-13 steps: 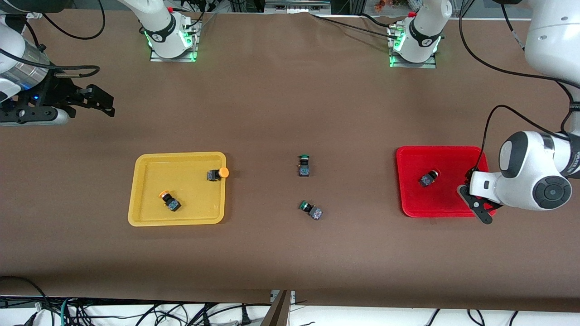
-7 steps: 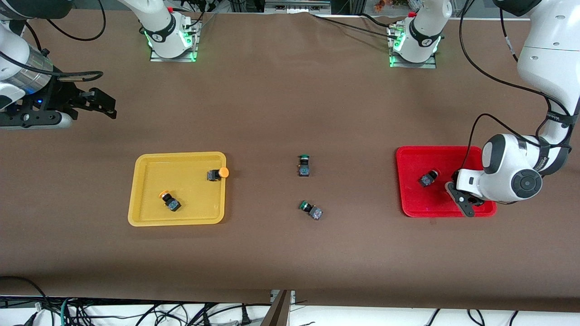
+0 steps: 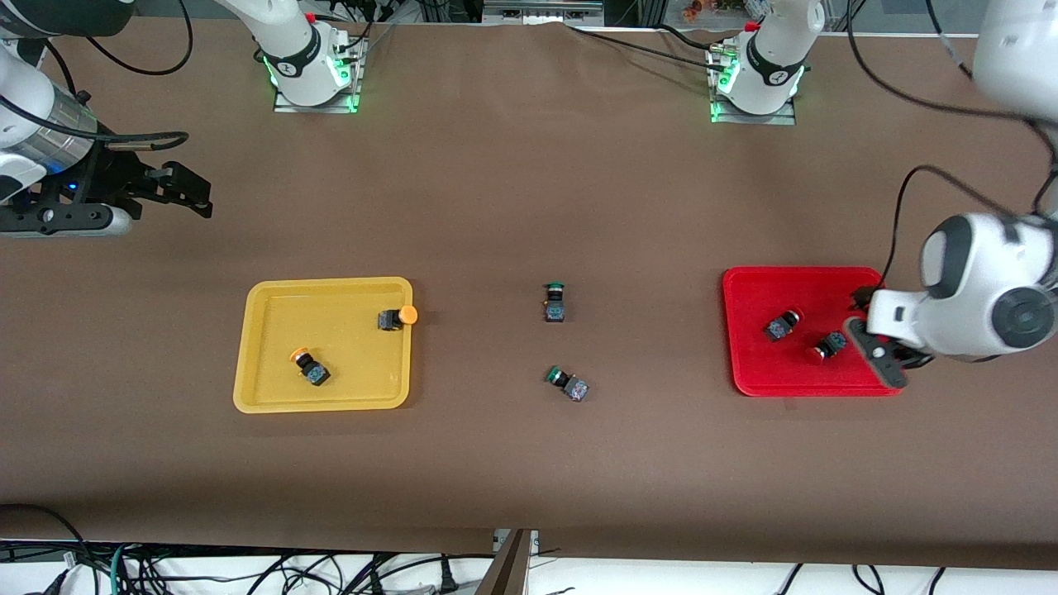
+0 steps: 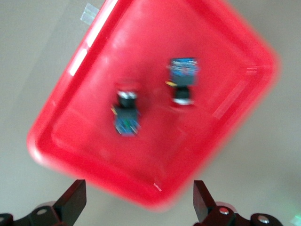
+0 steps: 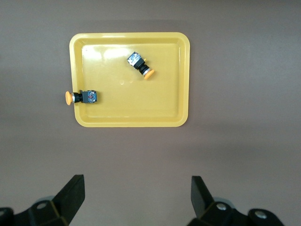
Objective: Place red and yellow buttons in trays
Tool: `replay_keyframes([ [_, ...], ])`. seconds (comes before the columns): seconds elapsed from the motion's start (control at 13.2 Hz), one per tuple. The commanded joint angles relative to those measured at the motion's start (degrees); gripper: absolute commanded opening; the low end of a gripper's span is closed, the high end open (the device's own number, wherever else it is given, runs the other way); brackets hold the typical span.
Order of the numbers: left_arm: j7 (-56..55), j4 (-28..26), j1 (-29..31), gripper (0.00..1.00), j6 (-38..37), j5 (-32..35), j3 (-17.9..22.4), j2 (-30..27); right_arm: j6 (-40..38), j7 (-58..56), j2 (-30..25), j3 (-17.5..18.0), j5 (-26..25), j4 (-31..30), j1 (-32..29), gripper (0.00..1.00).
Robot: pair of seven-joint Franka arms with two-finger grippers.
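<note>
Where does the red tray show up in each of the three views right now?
Front view: red tray at the left arm's end of the table, under the open left gripper.
Left wrist view: it fills most of the picture.
Right wrist view: not in it.
Shared landmark: the two red buttons lying in it.

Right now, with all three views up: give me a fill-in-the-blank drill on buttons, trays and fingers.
1. The red tray holds ____ red buttons, one beside the other.
2. One yellow button lies fully inside the yellow tray; the other rests with its cap on the tray's ____.
3. The two green buttons lie on the ____ between the trays.
4. The left gripper is over the red tray's edge, fingers ____; the right gripper waits.

Answers: two; rim; table; open
</note>
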Motion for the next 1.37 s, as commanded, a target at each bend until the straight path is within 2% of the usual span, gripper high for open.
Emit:
replay_keyframes([
  [0.0, -13.05, 3.40, 0.10, 1.00, -14.02, -4.78, -3.59, -8.01, -0.53, 0.67, 0.28, 0.93, -1.41, 1.11, -0.69, 1.00],
  [0.15, -24.12, 6.84, 0.10, 1.00, -18.36, -5.42, -7.72, -12.58, -0.18, 0.93, 0.28, 0.93, -1.68, 1.02, -0.60, 1.00],
  [0.3, -35.47, 8.35, 0.10, 1.00, -21.17, -5.42, -11.50, -14.27, 0.18, 0.93, 0.37, 1.37, -4.73, 1.11, -0.25, 1.00],
  [0.53, -38.51, 9.32, 0.71, 1.00, -21.02, -9.09, -11.34, -14.98, 0.18, 1.02, 0.54, 1.37, -5.02, 1.11, -0.25, 1.00],
  [0.61, -38.77, 9.14, 0.11, 1.00, -19.44, -10.24, -8.47, -15.67, 0.09, 1.02, 0.81, 1.46, -5.10, 1.11, -0.16, 1.00],
  [0.68, -39.12, 7.58, -3.81, 1.00, -16.21, -10.69, -2.44, -17.42, 0.09, 1.02, 0.81, 1.46, -5.10, 1.11, -0.16, 1.00],
  [0.76, -39.21, 4.95, -11.25, 1.00, -12.17, -10.69, 5.71, -19.79, 0.00, 1.02, 0.81, 1.46, -4.93, 1.11, -0.16, 1.00],
  [0.84, -39.38, 3.10, -15.85, 1.00, -9.44, -10.69, 11.71, -21.55, 0.00, 1.10, 0.81, 1.46, -4.84, 1.11, -0.16, 1.00],
  [1.06, -47.34, -6.64, -18.17, 1.00, -3.20, -10.69, 14.31, -28.31, 0.09, 1.10, 0.81, 1.46, -4.84, 1.11, -0.08, 1.00],
  [1.14, -50.69, -9.29, -20.96, 1.00, -1.17, -10.69, 15.89, -30.25, 0.09, 1.10, 0.81, 1.46, -4.84, 1.11, -0.08, 1.00],
  [1.22, -52.29, -9.49, -23.25, 1.00, -1.15, -10.61, 18.25, -30.53, 0.09, 1.10, 0.81, 1.46, -4.84, 1.11, -0.08, 1.00],
  [1.29, -52.13, -9.32, -23.54, 1.00, -1.15, -10.69, 18.62, -30.44, 0.09, 1.10, 0.81, 1.46, -4.84, 1.11, -0.08, 1.00],
])
